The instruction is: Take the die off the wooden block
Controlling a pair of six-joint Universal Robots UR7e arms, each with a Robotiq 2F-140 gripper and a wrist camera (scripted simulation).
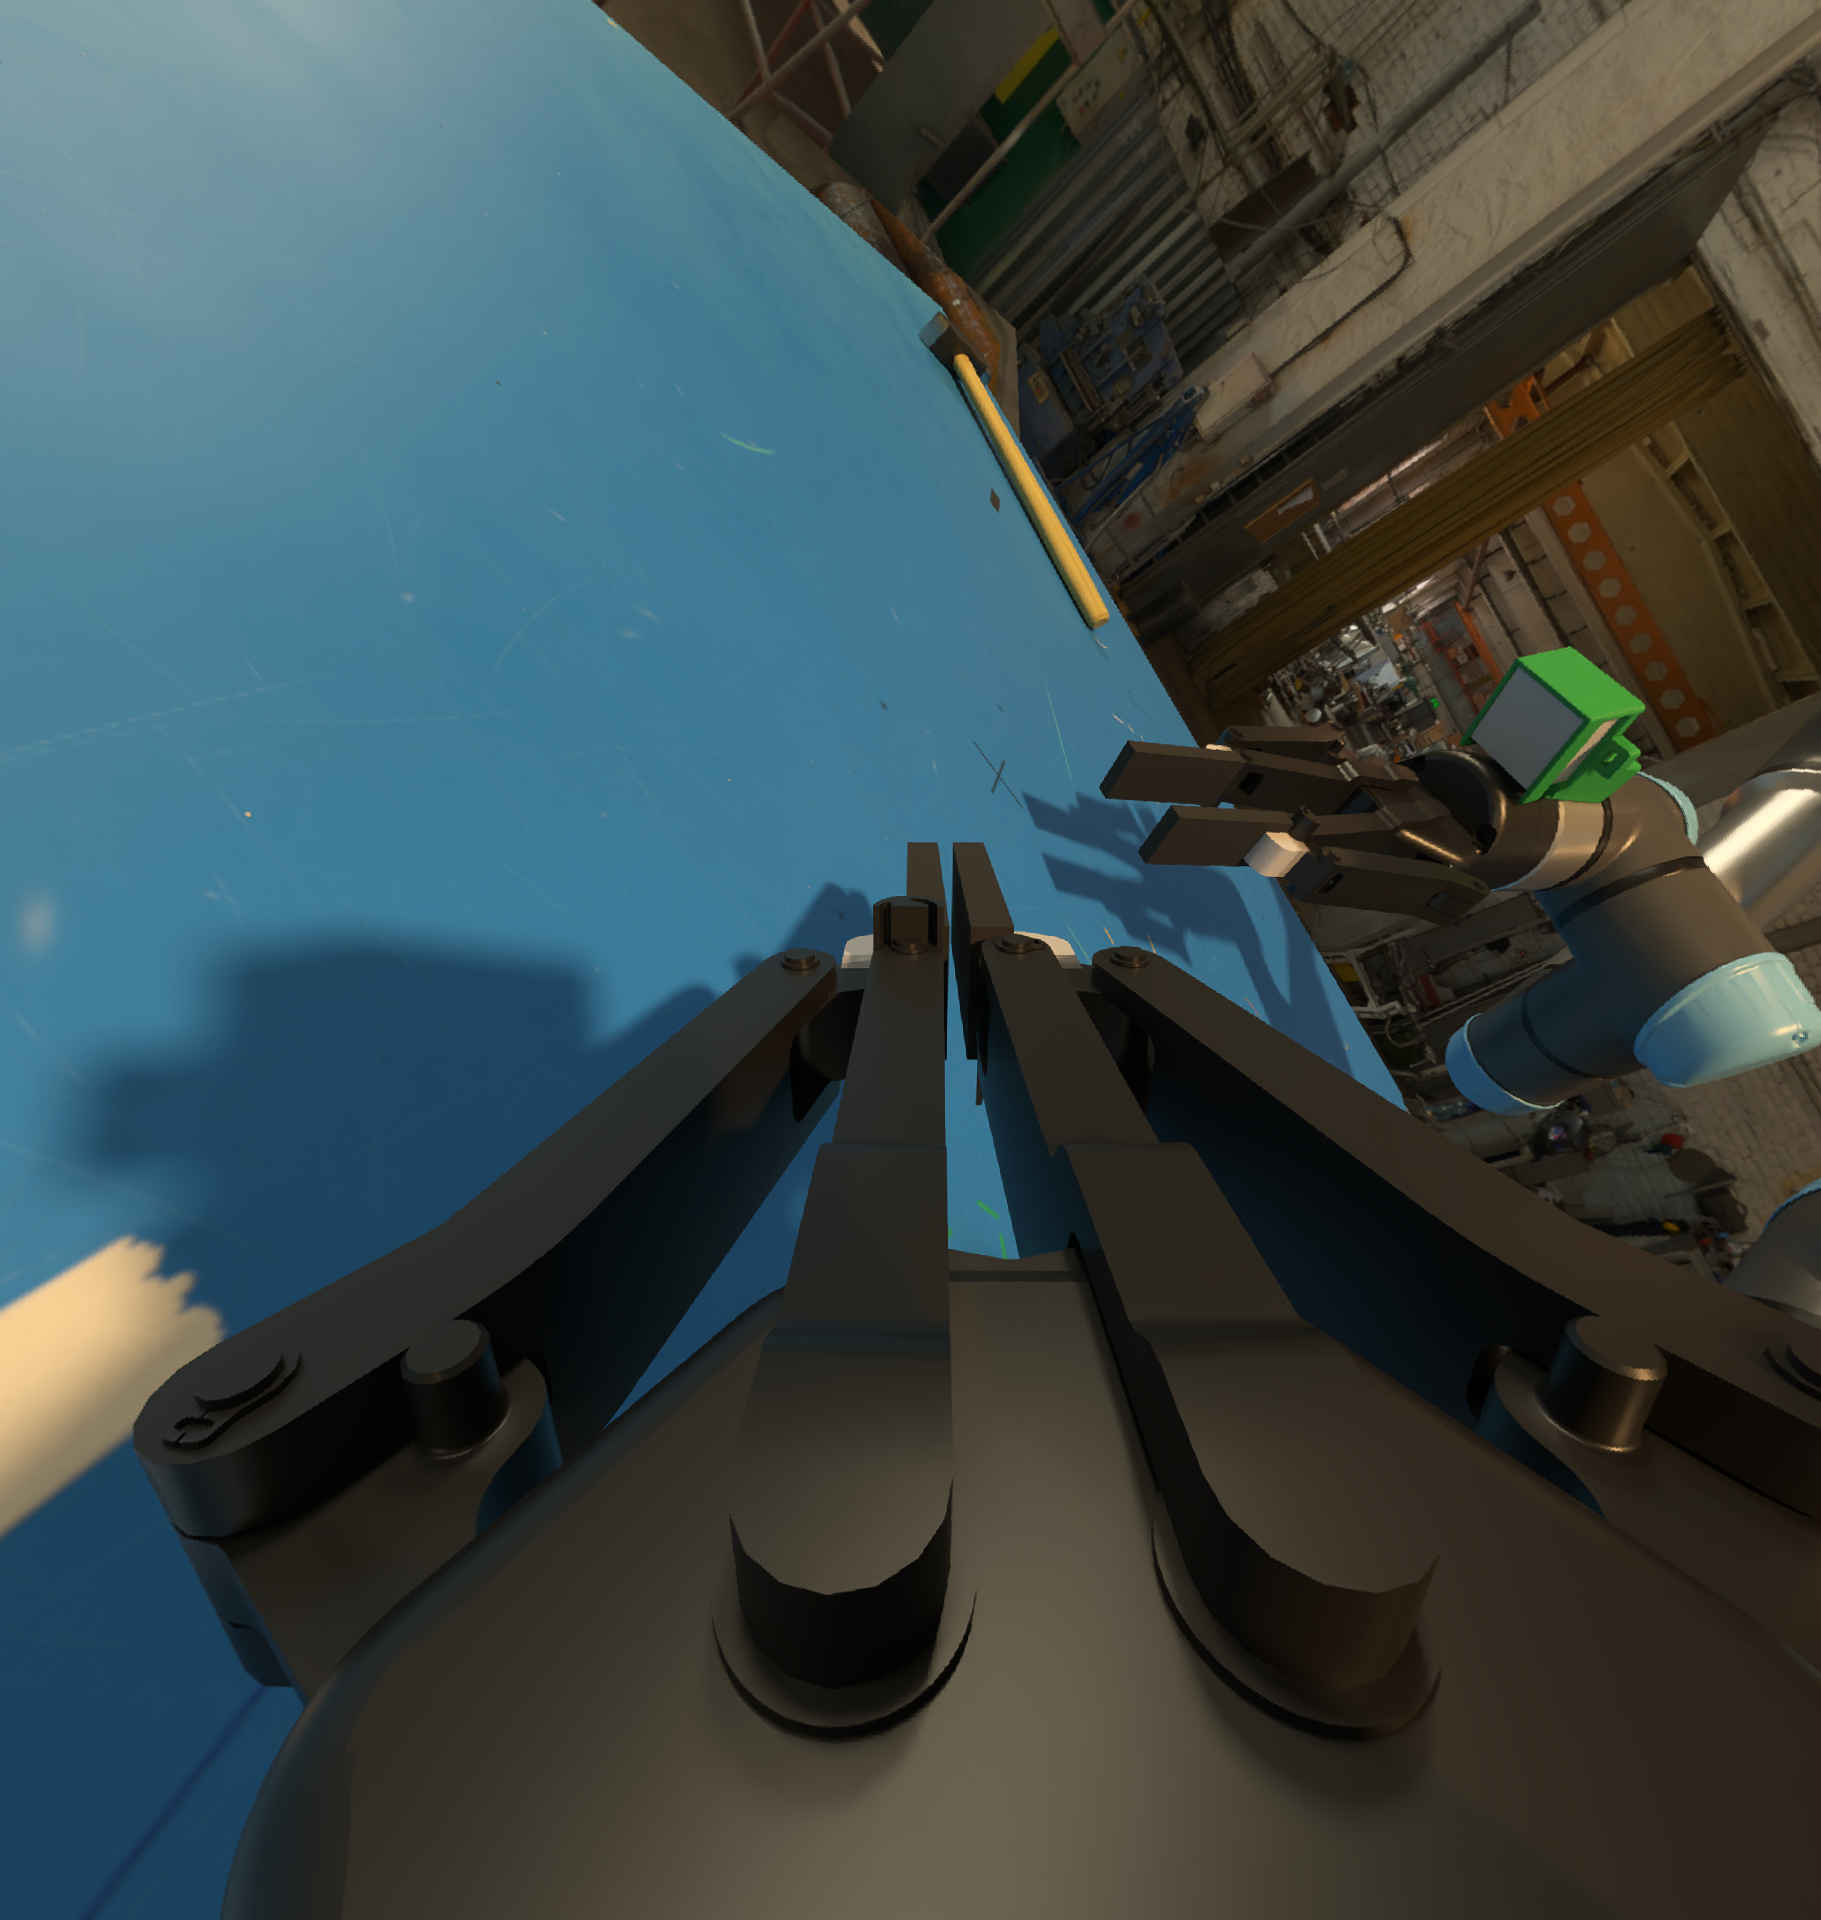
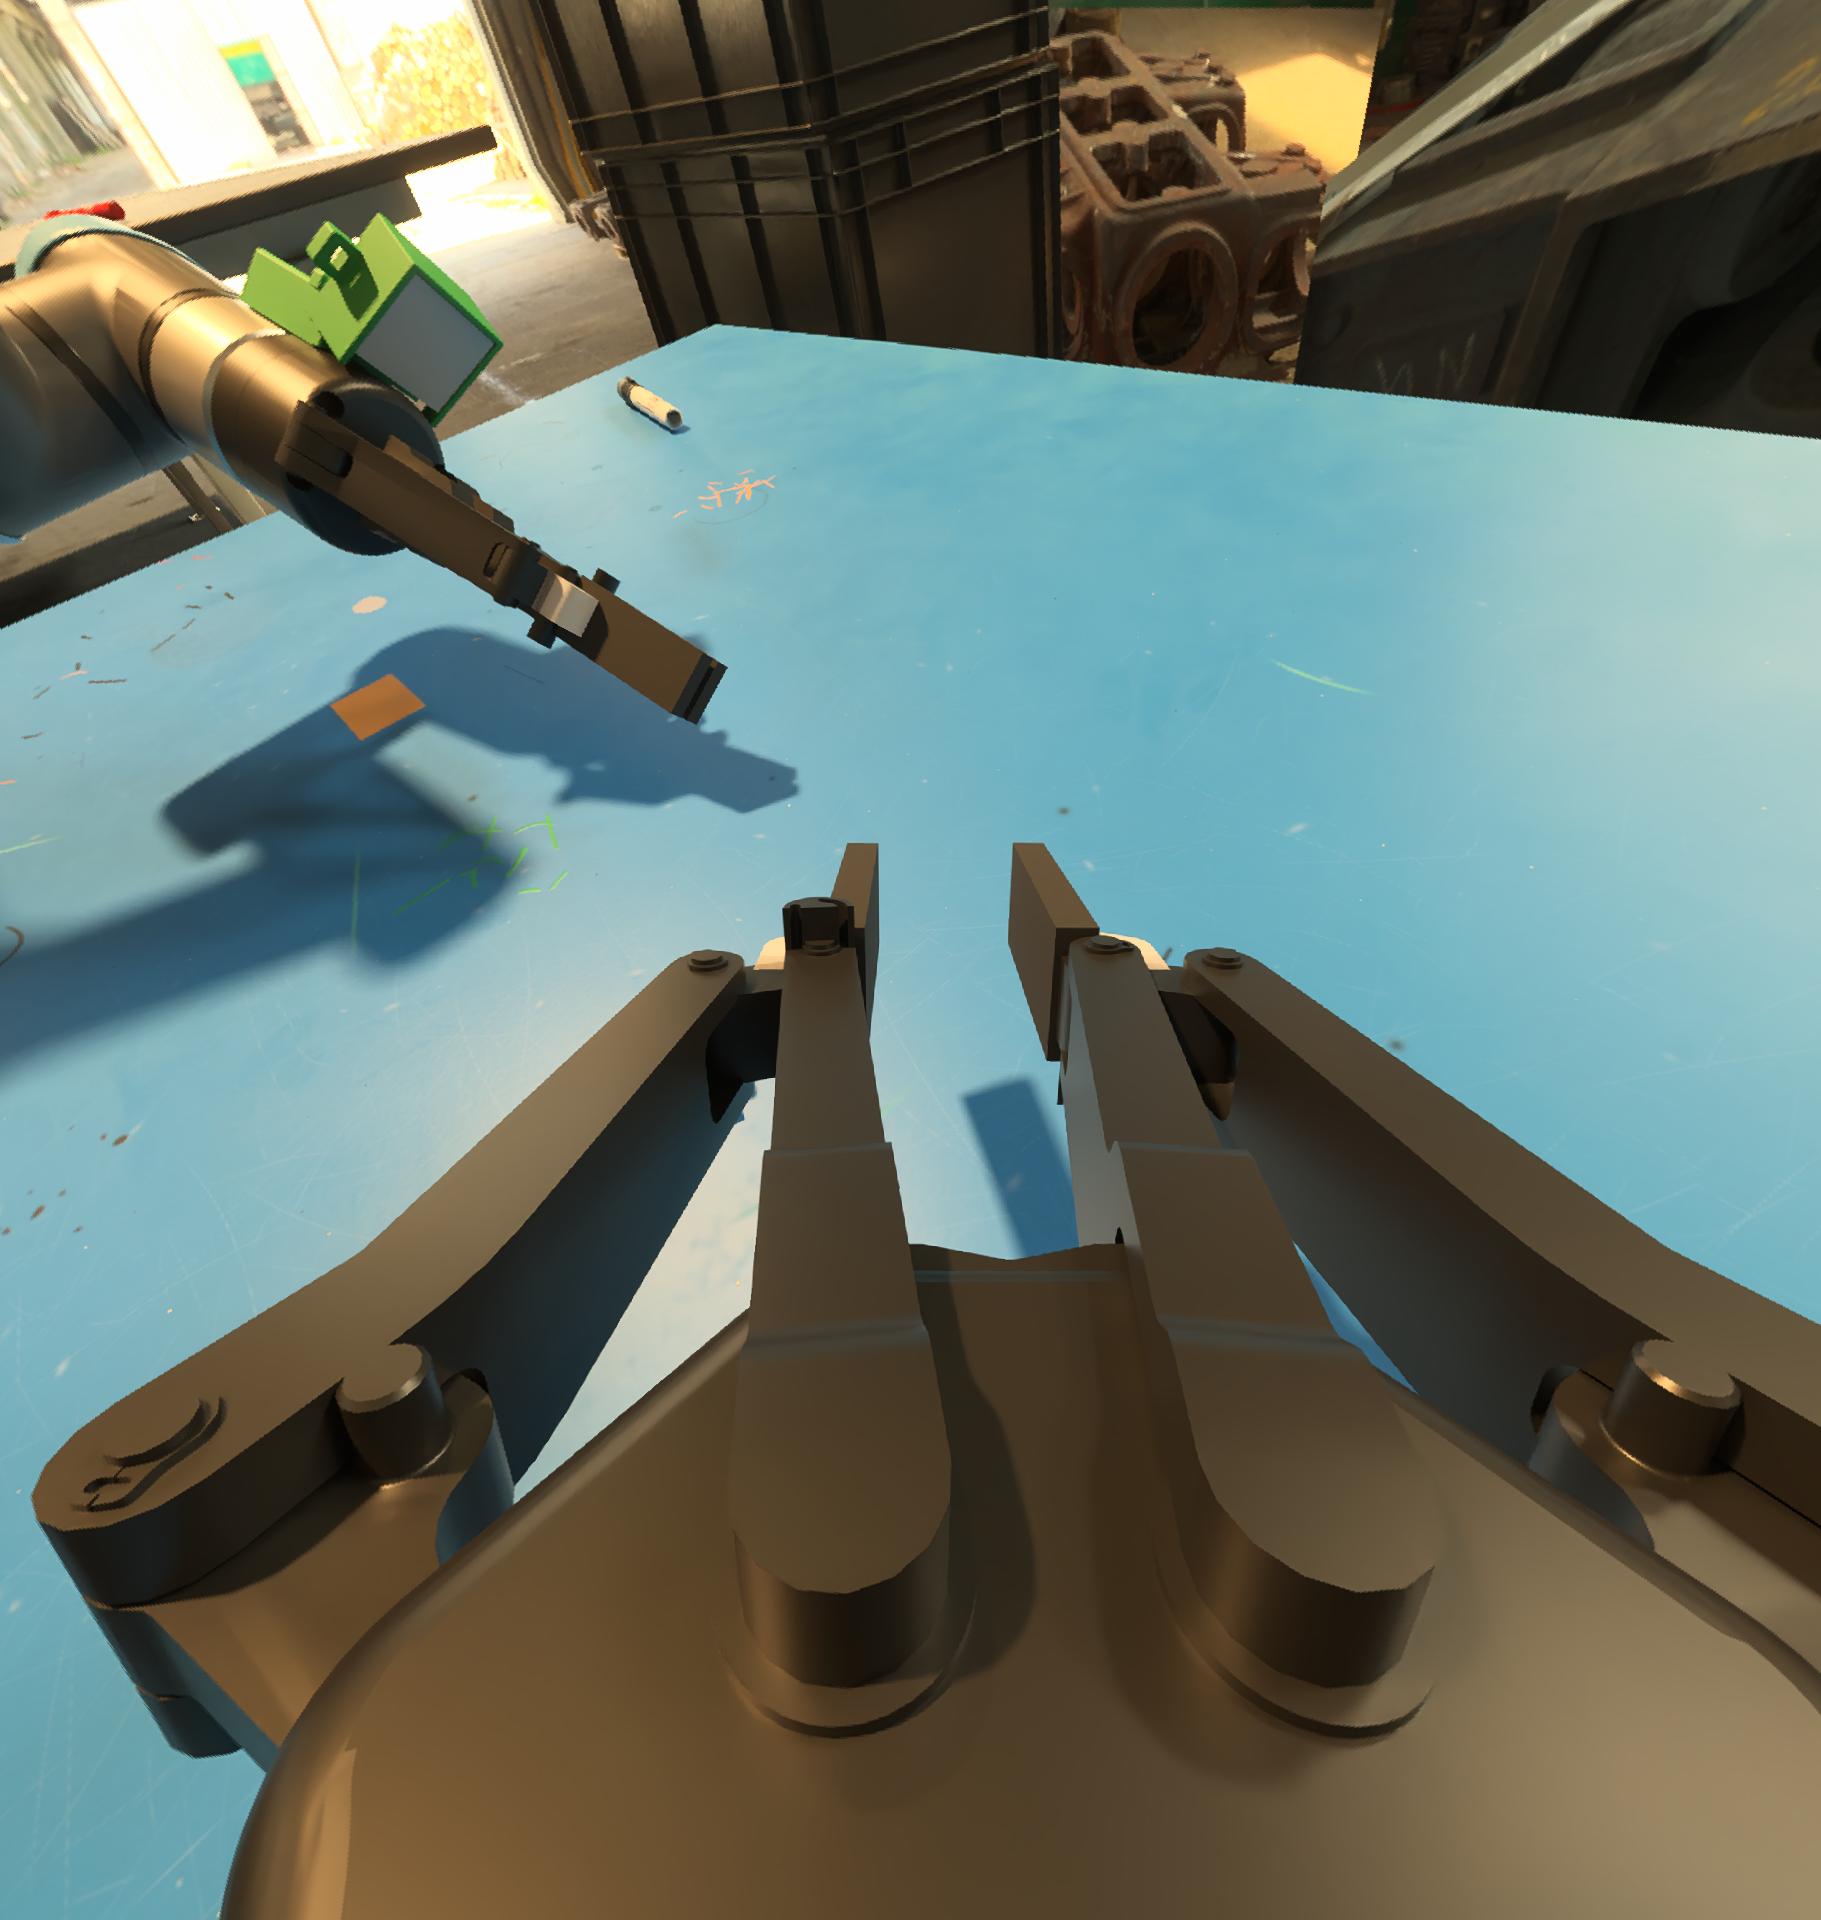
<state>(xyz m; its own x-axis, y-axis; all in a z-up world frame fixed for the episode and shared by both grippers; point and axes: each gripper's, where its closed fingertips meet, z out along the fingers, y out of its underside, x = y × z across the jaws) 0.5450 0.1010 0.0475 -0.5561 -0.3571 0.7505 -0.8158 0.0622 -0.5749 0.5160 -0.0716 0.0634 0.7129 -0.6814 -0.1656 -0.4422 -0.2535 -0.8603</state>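
over the blue desk (image 2: 1301, 623) you are seeing the left claw (image 1: 944, 868) hovering with fingers pressed together and the right claw (image 2: 942, 883) hanging spread, likely readying a grab, while die and wooden block are showing in neither view.

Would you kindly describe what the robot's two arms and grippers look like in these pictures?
Both grippers, left gripper and right gripper, are dark bronze-grey metal with two flat rectangular fingers on pinned linkage bars and round pivot caps. A small white block sits by each finger joint. The right arm and left arm are silver-grey tubes with pale blue joint caps. A bright green camera housing with a grey face sits at each wrist. No cables show.
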